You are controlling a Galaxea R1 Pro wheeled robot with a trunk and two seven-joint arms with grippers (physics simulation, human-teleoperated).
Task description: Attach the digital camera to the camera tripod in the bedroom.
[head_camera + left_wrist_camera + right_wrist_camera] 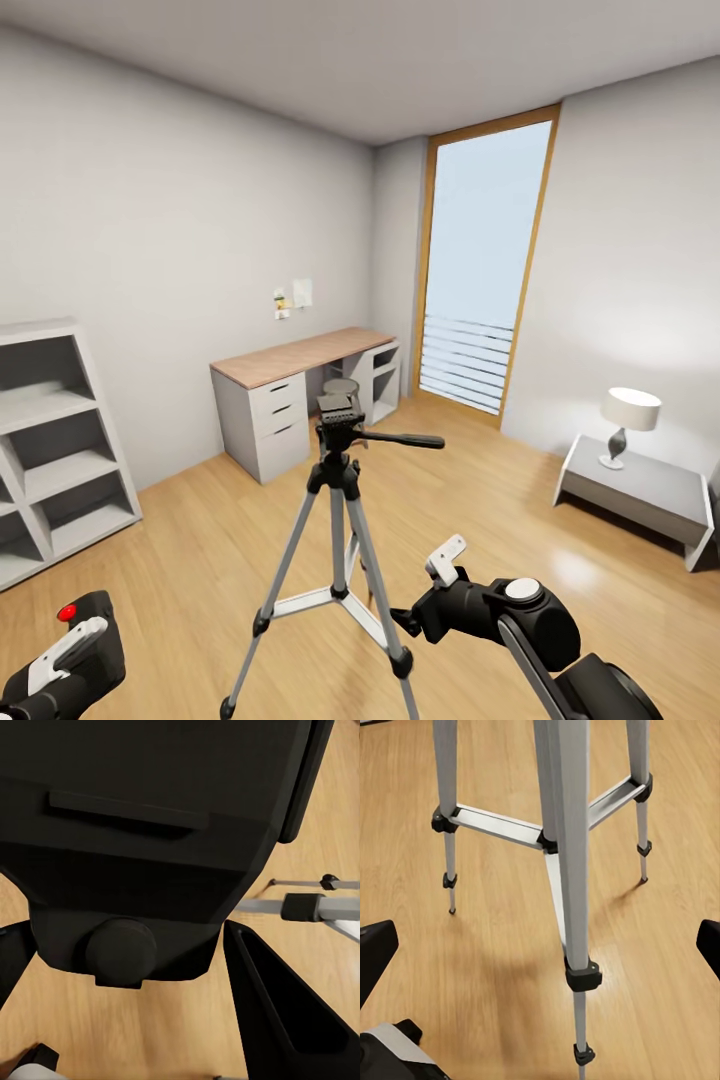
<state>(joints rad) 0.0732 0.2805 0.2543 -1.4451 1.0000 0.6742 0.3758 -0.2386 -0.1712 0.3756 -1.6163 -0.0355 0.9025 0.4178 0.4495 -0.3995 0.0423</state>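
Note:
The camera tripod [338, 500] stands on the wood floor in the middle of the head view, silver legs spread, black head and pan handle [400, 439] on top. The digital camera [98, 618], black with a red button [67, 612], sits low at the left in my left gripper [60, 655], which is shut on it. In the left wrist view the camera's dark body [150, 817] fills the space between the fingers [281, 1016]. My right gripper [425, 590] is open just right of the tripod's legs. The right wrist view looks at the legs [566, 847] between the wide-apart fingertips [375, 949].
A wood-topped white desk [300, 360] with a grey stool [340, 388] under it stands at the back wall. White shelves [50, 440] are at the left. A low grey table [640, 490] with a lamp [628, 420] is at the right, beside a tall window [480, 270].

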